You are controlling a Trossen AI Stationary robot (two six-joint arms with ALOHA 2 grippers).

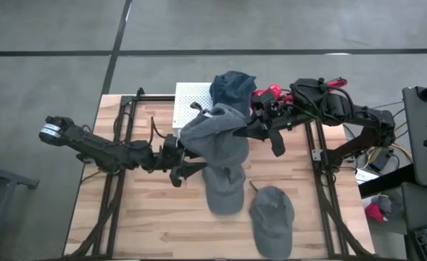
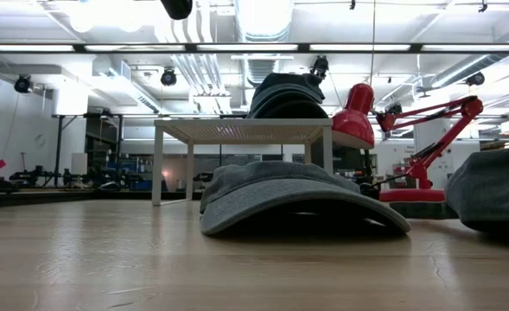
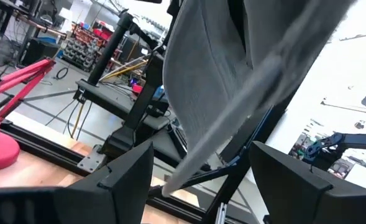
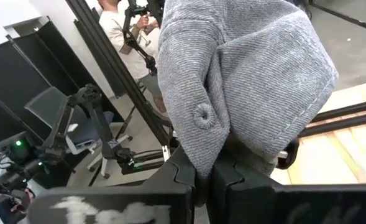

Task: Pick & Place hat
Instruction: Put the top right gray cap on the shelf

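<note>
- Right gripper [image 4: 204, 177]: jaws clamped on the raised grey hat [image 1: 217, 138], table centre.
- Left gripper [image 1: 188, 168]: jaws spread, at the hat's seven o'clock (touching nothing visible).
- Advice: carry to the stand [image 1: 193, 105], eleven o'clock; release late.

Grey hat [image 3: 232, 74] hanging between spread fingers [image 3: 123, 180] of left gripper [image 3: 201, 183].

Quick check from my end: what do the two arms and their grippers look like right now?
Both arms are dark, jointed. The left arm has a pale band at its outer end. The right arm carries loose cables. The left gripper has broad, black, angular fingers.
</note>
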